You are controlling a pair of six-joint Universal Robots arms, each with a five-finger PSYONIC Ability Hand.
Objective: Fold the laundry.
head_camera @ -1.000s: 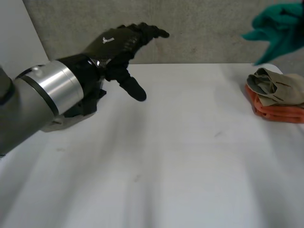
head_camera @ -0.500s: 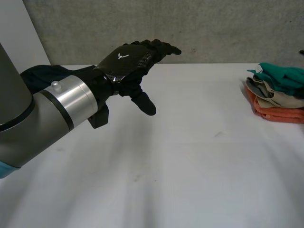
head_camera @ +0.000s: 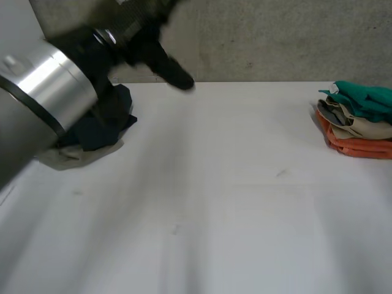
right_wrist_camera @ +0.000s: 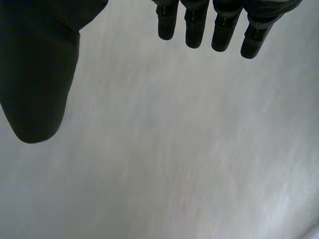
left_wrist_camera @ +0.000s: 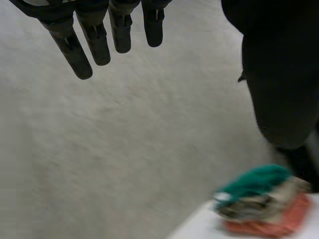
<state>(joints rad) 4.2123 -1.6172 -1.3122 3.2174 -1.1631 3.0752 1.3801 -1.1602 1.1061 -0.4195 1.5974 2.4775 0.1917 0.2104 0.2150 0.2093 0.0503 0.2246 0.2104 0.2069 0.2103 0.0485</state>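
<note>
1. At the far left of the table [head_camera: 214,202], a rumpled dark garment [head_camera: 101,125] is heaped on a pale cloth [head_camera: 70,158], partly behind the left arm. I judge both to be unfolded work.
2. Right edge of the table: a folded stack [head_camera: 356,125], teal over beige over orange. It looks finished.
3. Left hand [head_camera: 165,64] is held up in the air near the dark heap. Fingers are straight and a little apart, thumb wide, nothing in it.
4. Right hand [right_wrist_camera: 40,74] is over bare tabletop, fingers straight, thumb well off to the side, empty.
5. Handling, as a judgement: the dark garment is light, limp and not fragile. It will sag when lifted and may drag the pale cloth along.
6. Where to hold: pinch an outer edge of the top layer only and lift it clear, then find a second corner with the other hand. I cannot make out any corners in the heap.
</note>
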